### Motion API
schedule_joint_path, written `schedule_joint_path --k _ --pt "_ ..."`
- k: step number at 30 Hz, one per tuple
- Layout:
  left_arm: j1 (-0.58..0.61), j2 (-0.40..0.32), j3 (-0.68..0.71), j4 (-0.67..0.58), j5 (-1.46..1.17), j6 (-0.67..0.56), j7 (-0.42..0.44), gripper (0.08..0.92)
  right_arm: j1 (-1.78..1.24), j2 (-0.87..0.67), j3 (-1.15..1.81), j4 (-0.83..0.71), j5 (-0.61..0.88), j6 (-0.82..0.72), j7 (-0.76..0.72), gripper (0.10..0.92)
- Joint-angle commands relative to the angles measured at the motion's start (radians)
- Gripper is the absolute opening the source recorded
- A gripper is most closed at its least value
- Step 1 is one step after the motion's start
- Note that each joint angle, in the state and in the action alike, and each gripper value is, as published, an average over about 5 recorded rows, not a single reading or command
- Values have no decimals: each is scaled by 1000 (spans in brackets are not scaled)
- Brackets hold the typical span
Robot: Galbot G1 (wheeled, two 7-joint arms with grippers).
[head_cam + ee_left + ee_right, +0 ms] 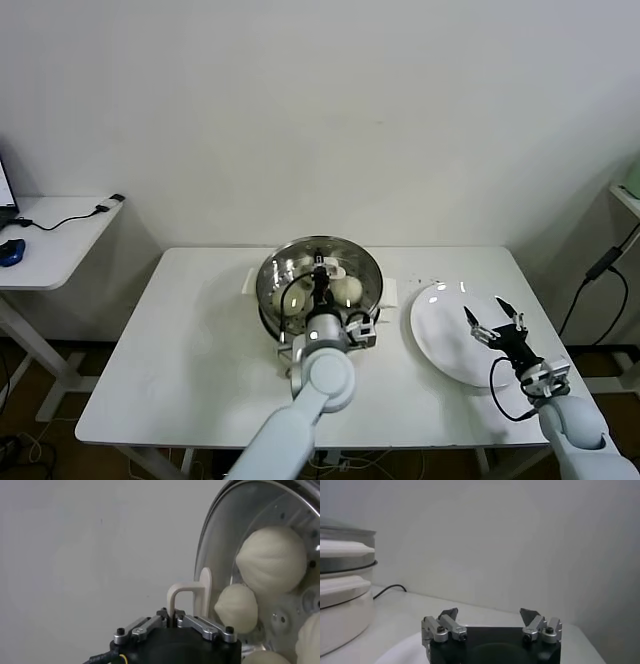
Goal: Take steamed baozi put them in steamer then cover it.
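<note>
- A big white table stands by a plain white wall.
- A flat white plate lies on the table, on the right side.
- A small white side desk stands off to the left.
- A blue thing sits on that desk, with a black cable near it.
- Another black cable hangs at the far right.

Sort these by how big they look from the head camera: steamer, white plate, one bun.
1. Round shiny steel steamer, largest.
2. Flat white plate, nearly as big; the two are close.
3. Cream-white dough bun, by far the smallest.
</note>
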Motion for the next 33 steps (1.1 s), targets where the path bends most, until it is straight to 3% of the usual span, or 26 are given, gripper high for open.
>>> schedule_joint_path --k 1,7,21,26,33 --pt "8 5 -1 -17 -6 49 3 150 1 1 1 -2 -3 0 -2 823" --pt "26 41 -9 -93 -18 49 25 266 1 -3 6 -3 -3 -4 -2 823" --pt "153 151 6 -372 -193 48 -4 673 15 -4 6 -17 -4 -8 -1 823" --pt "216 200 -15 -450 -261 24 -72 798 17 -5 3 -10 -17 -21 8 823" --pt "333 304 -183 -547 -512 -116 -248 822 4 -4 -1 42 -77 -80 59 823"
